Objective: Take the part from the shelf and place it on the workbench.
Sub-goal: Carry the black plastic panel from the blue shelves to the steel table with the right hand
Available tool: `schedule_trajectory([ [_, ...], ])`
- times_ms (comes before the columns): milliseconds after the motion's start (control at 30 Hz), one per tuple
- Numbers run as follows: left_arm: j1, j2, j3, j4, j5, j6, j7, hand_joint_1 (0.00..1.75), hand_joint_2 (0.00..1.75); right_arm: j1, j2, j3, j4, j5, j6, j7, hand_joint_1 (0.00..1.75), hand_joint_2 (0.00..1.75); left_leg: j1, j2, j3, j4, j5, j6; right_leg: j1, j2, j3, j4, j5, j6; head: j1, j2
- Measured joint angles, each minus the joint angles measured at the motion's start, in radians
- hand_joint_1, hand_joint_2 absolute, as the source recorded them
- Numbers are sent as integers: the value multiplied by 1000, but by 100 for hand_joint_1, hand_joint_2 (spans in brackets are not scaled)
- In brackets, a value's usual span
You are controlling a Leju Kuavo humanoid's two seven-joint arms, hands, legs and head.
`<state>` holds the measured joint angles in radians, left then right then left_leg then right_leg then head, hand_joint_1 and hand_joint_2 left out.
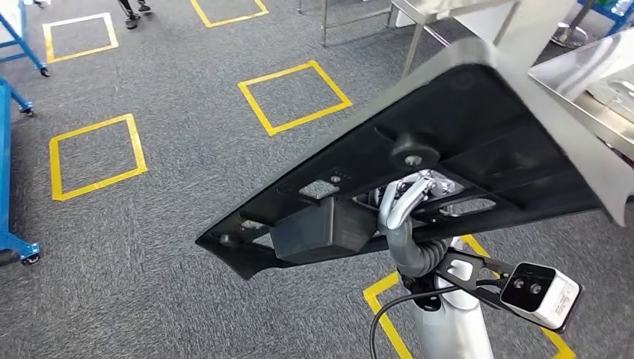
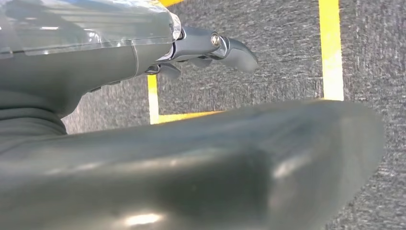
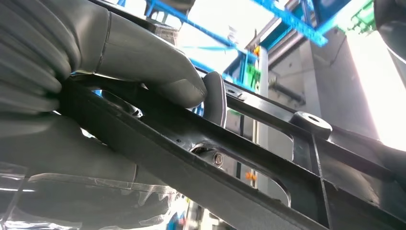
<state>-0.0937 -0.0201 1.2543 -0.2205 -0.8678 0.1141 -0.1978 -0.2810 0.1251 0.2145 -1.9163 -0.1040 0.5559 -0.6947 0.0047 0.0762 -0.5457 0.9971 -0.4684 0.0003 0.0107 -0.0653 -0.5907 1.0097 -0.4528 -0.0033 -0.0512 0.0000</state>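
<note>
The part (image 1: 478, 127) is a large black plastic panel with ribs and a round boss, held tilted above the carpet in the head view. My right hand (image 1: 407, 198) grips it from underneath near its middle. In the right wrist view my right hand (image 3: 119, 52) clamps a black rib of the part (image 3: 268, 158), with the thumb pressed over it. The shiny steel workbench (image 1: 591, 82) lies at the right, just past the panel's raised edge. My left hand (image 2: 206, 45) hangs over the carpet with its fingers apart and holds nothing.
Yellow tape squares (image 1: 294, 96) mark the grey carpet. A blue wheeled frame (image 1: 7, 187) stands along the left edge. A second steel table (image 1: 419, 11) is at the back. A person's feet (image 1: 133, 13) show at the far top.
</note>
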Motion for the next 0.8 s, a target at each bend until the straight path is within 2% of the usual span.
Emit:
schedule_trajectory([
  [67,-1,-1,0,0,2,-1,0,0,0,0,0,1,1,-2,-2,0,171,175,-1,16,2,-1,-4,-10,1,22,-2,-3,3,-9,0,0],
  [100,-3,-1,0,0,3,-2,0,0,0,0,0,1,1,-2,-2,0,171,175,0,13,2,5,-11,-15,-2,32,0,-7,6,-14,0,0],
  [133,-4,-2,0,0,4,-3,0,0,0,-1,0,2,1,-2,-2,0,171,175,1,-1,-5,27,-27,-19,-6,41,3,-12,9,-20,0,0],
  [167,-5,-2,0,0,4,-3,-1,0,0,-2,0,4,1,-2,-2,0,171,175,3,-21,-24,71,-54,-22,-9,50,6,-16,11,-25,0,0],
  [233,-2,-4,1,0,4,-3,-2,0,0,-3,0,8,1,-2,-3,0,171,175,6,-58,-89,211,-120,-27,-9,69,7,-16,11,-30,0,0],
  [267,0,-4,1,0,4,-3,-3,0,0,-2,0,9,1,-2,-3,0,171,175,7,-65,-121,273,-139,-29,-9,81,7,-16,11,-31,0,0],
  [300,1,-4,2,0,4,-4,-5,0,0,-2,0,9,1,-2,-3,0,171,175,7,-68,-140,303,-139,-30,-9,94,8,-15,11,-31,0,0],
  [333,2,-4,2,0,4,-5,-7,0,0,-2,0,9,1,-3,-3,0,171,175,8,-70,-137,290,-117,-30,-9,106,10,-14,10,-30,0,0],
  [367,1,-4,3,0,5,-6,-9,0,0,-2,0,9,1,-4,-3,0,171,175,9,-75,-115,235,-78,-29,-9,118,13,-13,9,-28,0,0],
  [400,1,-3,4,0,5,-6,-11,0,0,-2,0,9,1,-4,-3,0,171,175,11,-90,-83,159,-37,-29,-10,129,15,-11,7,-25,0,0],
  [433,0,-3,5,0,5,-7,-12,0,0,-3,0,9,1,-5,-3,0,171,175,14,-110,-51,88,-8,-28,-10,140,14,-6,4,-21,0,0],
  [467,0,-3,6,0,6,-7,-14,0,0,-3,0,9,1,-5,-4,0,171,175,15,-127,-29,39,8,-26,-10,150,12,-2,3,-16,0,0],
  [500,0,-2,7,0,6,-7,-14,0,0,-4,0,9,1,-6,-5,0,171,175,15,-137,-19,16,10,-23,-10,160,8,1,3,-10,0,0],
  [567,-1,-1,8,0,7,-6,-15,0,0,-3,0,9,1,-7,-8,0,171,175,14,-128,-18,11,9,-12,-13,177,0,1,6,2,0,0],
  [600,-3,0,9,0,7,-6,-15,0,0,-3,0,9,-1,-8,-10,0,171,175,14,-118,-17,8,11,-5,-13,170,-3,5,3,8,0,0],
  [667,-5,0,10,0,8,-6,-14,0,0,-4,0,10,-3,-11,-12,0,171,175,15,-98,-16,1,16,8,-12,126,-30,61,-33,17,0,0],
  [700,-4,0,12,0,8,-6,-14,0,0,-4,0,10,-4,-12,-12,0,171,175,14,-87,-16,0,16,12,-13,98,-58,120,-66,20,0,0],
  [733,-2,1,13,0,7,-6,-12,0,0,-4,-1,10,-5,-14,-12,0,171,175,12,-76,-16,0,15,15,-15,81,-92,191,-99,23,0,0],
  [767,0,1,15,0,7,-6,-8,0,0,-2,-1,10,-4,-14,-12,0,171,175,11,-64,-17,0,14,16,-17,75,-123,254,-121,25,0,0],
  [800,1,2,15,0,6,-6,-5,0,0,0,-1,10,-4,-14,-12,0,171,175,10,-52,-17,1,13,16,-18,72,-141,289,-127,27,0,0],
])
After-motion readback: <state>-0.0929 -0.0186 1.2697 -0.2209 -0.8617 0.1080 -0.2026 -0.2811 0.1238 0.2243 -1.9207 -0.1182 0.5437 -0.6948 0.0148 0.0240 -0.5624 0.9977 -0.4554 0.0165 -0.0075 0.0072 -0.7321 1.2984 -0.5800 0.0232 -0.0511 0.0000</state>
